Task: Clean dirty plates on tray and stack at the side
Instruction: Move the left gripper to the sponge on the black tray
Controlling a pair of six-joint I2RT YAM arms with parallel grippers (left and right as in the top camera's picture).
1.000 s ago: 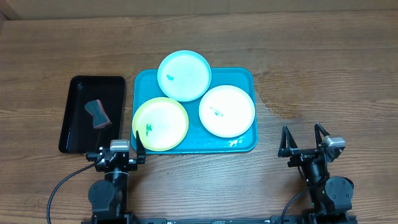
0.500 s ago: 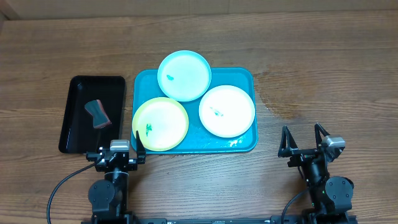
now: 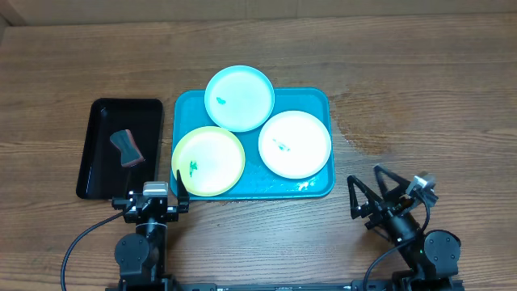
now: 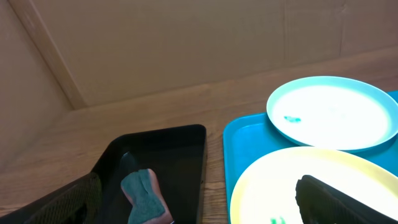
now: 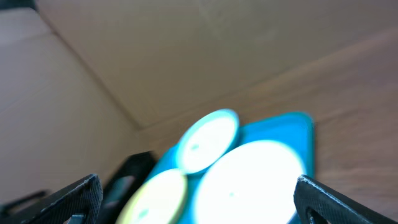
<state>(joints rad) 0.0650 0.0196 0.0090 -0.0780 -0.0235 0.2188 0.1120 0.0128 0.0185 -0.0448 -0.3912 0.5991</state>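
Overhead, the big blue tray (image 3: 317,100) lies in the middle of the wooden surface (image 3: 420,81). All three plates sit on it. The pale blue plate (image 3: 240,98) is at the far side and sticks out over the far rim. The yellow-green plate (image 3: 208,160) is at the near left. The white plate (image 3: 295,144) is at the near right. Each plate has a small green smear. So I think no plate is clean yet, and none is stacked at the side.

The left arm (image 3: 141,246) waits at the near edge. Its jaws are wide open and hold nothing. The right arm (image 3: 424,246) is moving at the near right. Its jaws are wide open too, and empty. They lean toward the blue tray. The right wrist view is blurry.

A black tray (image 3: 97,109) lies just beside the blue tray, on its left. A sponge (image 3: 125,147) rests inside it. The sponge is ahead of the left jaws and a little to their left. Its long side is slanted, with the far end more to the left and the near end more to the right.

The left arm is much nearer to the sponge. The right arm is well apart from it, with the blue tray in between. So I think the left arm should fetch the sponge. Its jaws may need to turn to close across the sponge's short side. The white plate is the nearest one for the right jaws, ahead and to their left.
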